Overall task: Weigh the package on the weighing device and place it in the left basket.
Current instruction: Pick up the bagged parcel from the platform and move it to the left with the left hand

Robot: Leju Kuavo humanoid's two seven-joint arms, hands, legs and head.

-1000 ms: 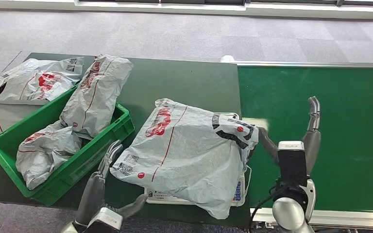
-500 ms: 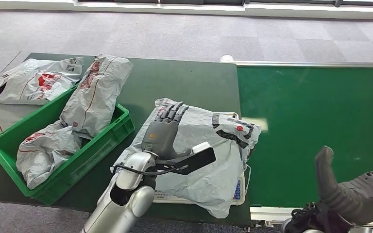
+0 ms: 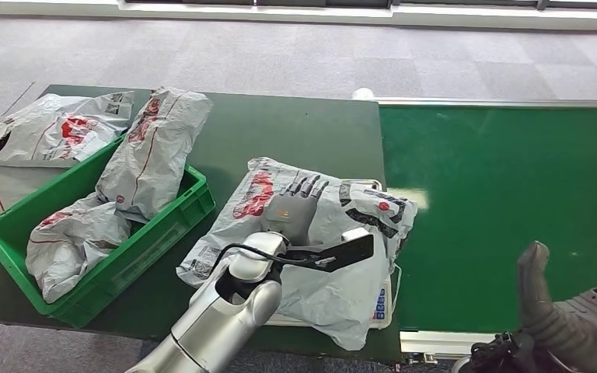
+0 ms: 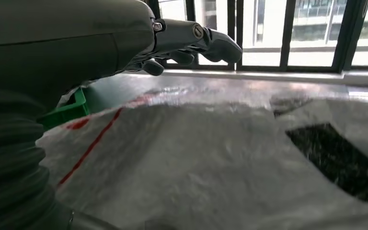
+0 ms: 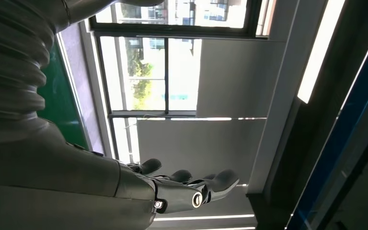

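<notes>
Five grey packages [image 3: 311, 233], one green basket [image 3: 85, 299], one scale [image 3: 381, 307].

Grey package [image 3: 311, 249] with red and black print, green basket [image 3: 15, 241], dark grey fingers [image 3: 307, 186].

No legible text. Package [image 3: 311, 241] on the weighing device [image 3: 383, 303] bears red and black print and small label patches; characters are too small and blurred to read.

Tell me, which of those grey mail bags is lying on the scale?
The big package beneath the robot's left hand. It covers the white scale; the others lie in or beside the green basket.
</notes>
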